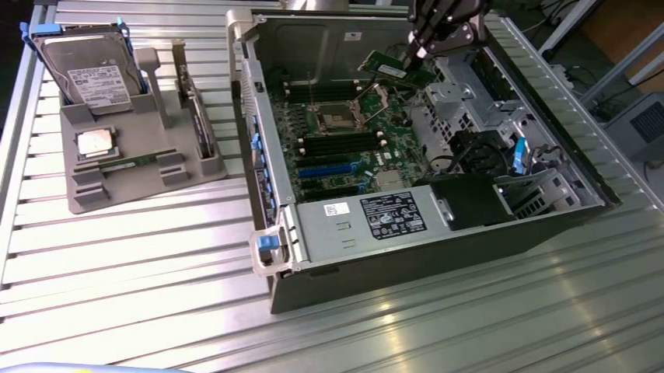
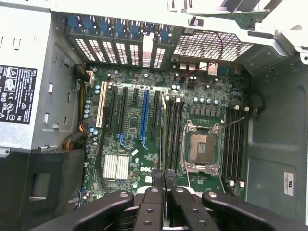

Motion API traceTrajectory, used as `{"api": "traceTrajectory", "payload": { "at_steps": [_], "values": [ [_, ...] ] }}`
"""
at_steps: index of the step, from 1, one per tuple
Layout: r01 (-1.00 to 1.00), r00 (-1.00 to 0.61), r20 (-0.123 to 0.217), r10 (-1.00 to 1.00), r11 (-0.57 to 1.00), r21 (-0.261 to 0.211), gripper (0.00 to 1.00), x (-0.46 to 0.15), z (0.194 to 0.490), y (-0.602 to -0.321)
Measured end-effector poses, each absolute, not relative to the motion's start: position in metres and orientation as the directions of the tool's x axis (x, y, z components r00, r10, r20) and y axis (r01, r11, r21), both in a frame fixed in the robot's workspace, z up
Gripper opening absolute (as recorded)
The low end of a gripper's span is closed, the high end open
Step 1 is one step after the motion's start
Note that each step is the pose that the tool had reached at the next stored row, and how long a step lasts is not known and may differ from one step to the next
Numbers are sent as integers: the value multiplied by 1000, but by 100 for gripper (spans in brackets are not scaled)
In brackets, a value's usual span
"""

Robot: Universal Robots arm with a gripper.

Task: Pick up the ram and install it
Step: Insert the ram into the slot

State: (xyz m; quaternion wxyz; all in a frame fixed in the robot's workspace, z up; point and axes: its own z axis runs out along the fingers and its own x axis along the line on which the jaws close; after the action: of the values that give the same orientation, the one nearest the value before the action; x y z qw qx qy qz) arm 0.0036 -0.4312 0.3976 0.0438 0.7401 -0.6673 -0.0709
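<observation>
On the ribbed tabletop (image 1: 124, 272), two containers: a grey tray (image 1: 104, 194) toward the exterior view's left and an open case (image 1: 311, 35) just beside it on the right. In the tray: a hard drive (image 1: 93, 66) standing on edge at the far end, a square CPU (image 1: 96, 144) lying flat nearer, a thin green strip (image 1: 140, 161) in a groove beside it, a dark card (image 1: 197, 116) upright along the side nearest the case. In the case: a green board (image 1: 353, 148) on the floor, a socket (image 1: 340, 119) with its metal frame near the middle, black slots (image 1: 316, 144) in rows on either side of it, a blue slot (image 2: 144, 115) among black ones toward the grilles, a power supply (image 1: 363, 221) with a black-and-white label at the near end, a metal cage (image 1: 456, 101) along the right wall. Above the far end of the board, tilted: the ram (image 1: 389, 68), pinched partway along by jaws closed almost fully on its thin body. Arm (image 1: 446, 19) angled down from the top edge into the case mouth, wrist facing the board, black jaws pressed together over the slots next to the socket.
</observation>
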Motion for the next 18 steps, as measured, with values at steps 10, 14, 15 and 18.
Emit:
{"api": "traceTrajectory", "payload": {
  "at_steps": [10,14,15,18],
  "values": [
    [-993,102,-19,-995,-103,53,12,4,396,-431],
    [-994,103,-7,-995,-103,-44,12,4,396,-431],
    [-993,104,-5,-995,-103,-64,12,4,396,-431],
    [-988,104,0,-995,-103,-119,12,4,395,-431]
  ]
}}
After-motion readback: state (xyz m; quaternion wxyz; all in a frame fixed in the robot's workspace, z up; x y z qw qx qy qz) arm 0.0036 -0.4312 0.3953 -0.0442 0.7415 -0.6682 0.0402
